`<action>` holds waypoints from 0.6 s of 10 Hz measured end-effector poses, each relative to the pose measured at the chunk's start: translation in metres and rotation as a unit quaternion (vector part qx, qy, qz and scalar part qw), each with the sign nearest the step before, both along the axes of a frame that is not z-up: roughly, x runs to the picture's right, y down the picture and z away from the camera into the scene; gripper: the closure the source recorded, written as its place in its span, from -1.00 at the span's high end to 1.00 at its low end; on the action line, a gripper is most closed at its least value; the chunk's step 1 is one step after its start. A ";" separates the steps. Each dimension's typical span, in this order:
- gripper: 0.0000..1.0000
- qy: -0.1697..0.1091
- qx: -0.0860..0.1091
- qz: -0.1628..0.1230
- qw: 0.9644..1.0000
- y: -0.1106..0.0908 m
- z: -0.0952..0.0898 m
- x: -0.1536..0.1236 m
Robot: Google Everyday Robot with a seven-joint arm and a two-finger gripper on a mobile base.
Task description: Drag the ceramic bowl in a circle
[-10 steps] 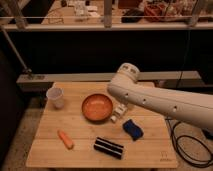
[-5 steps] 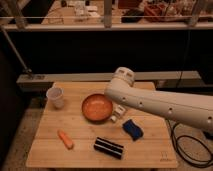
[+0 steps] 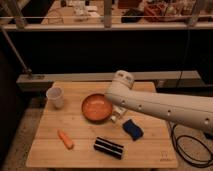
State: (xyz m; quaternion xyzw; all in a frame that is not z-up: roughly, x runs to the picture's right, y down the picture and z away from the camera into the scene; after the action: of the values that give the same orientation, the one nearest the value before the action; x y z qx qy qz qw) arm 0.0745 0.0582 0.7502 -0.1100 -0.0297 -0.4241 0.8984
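Claw beside ceramic bowl, arm-hidden

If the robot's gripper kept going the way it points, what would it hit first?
Probably the right rim of the ceramic bowl: the gripper points down beside it, though depth is unclear; it might meet the table.

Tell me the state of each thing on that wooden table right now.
Ceramic bowl: upright, looks empty.
White cup: upright, left of the bowl, apart.
Carrot: lying flat, front left.
Blue sponge: lying flat, right of the bowl.
Dark rectangular block: lying flat, front centre.
End effector: low at the bowl's right rim.
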 end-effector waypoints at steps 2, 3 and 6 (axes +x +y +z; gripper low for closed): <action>-0.56 -0.006 0.006 -0.012 1.000 -0.001 0.004 -0.002; -0.72 -0.009 0.009 -0.016 1.000 -0.002 0.005 -0.003; -0.82 -0.020 0.018 -0.032 0.999 -0.007 0.013 -0.005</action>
State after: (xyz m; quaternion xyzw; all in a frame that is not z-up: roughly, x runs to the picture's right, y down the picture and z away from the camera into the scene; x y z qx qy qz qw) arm 0.0699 0.0514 0.7635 -0.0866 -0.0364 -0.4556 0.8852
